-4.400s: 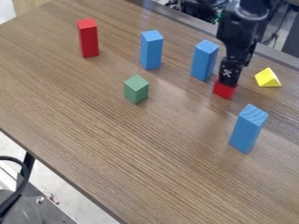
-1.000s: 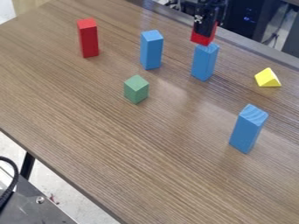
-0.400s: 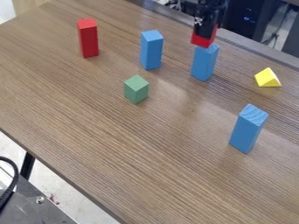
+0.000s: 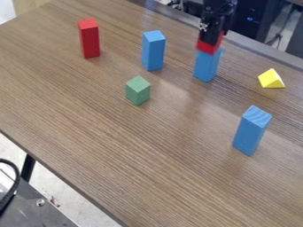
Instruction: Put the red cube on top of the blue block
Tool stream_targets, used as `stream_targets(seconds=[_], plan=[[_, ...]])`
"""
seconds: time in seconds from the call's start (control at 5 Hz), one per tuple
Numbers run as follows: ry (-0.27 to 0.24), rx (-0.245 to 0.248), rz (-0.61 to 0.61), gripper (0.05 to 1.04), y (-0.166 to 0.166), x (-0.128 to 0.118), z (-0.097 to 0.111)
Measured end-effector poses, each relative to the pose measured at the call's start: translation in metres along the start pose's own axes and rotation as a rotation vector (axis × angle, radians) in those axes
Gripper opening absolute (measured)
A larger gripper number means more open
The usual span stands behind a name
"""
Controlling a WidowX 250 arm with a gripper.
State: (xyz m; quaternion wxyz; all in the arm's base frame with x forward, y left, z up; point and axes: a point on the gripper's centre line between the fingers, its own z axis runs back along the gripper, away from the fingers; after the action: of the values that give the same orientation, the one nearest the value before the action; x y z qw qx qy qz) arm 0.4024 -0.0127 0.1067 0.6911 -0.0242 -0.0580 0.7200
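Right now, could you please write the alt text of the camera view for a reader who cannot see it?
A black two-finger gripper is at the red cube, which is over the top of an upright blue block. Around them on the wooden table stand two more blue blocks, a tall red block, a green block and a yellow triangular block.

On the tabletop point(image 4: 118, 146), I am seeing one block point(image 4: 90, 41) standing at the far left, a second block point(image 4: 153, 52) to its right, and a third block point(image 4: 205, 67) farther right, with the cube point(image 4: 208, 47) at its top. A wedge point(image 4: 271, 79) is lying right of that stack. Nearer the camera, a fourth block point(image 4: 137, 91) is standing before the second, and a fifth block point(image 4: 251, 131) before the wedge, slightly left.
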Motion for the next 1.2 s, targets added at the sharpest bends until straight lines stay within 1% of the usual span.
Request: stream_targets(seconds=[1.0, 1.2], plan=[[0.0, -0.012, -0.034, 0.545, -0.0062, -0.001, -0.0008], [-0.002, -0.013, -0.043, 0.624, -0.0063, -0.0008, -0.0008]])
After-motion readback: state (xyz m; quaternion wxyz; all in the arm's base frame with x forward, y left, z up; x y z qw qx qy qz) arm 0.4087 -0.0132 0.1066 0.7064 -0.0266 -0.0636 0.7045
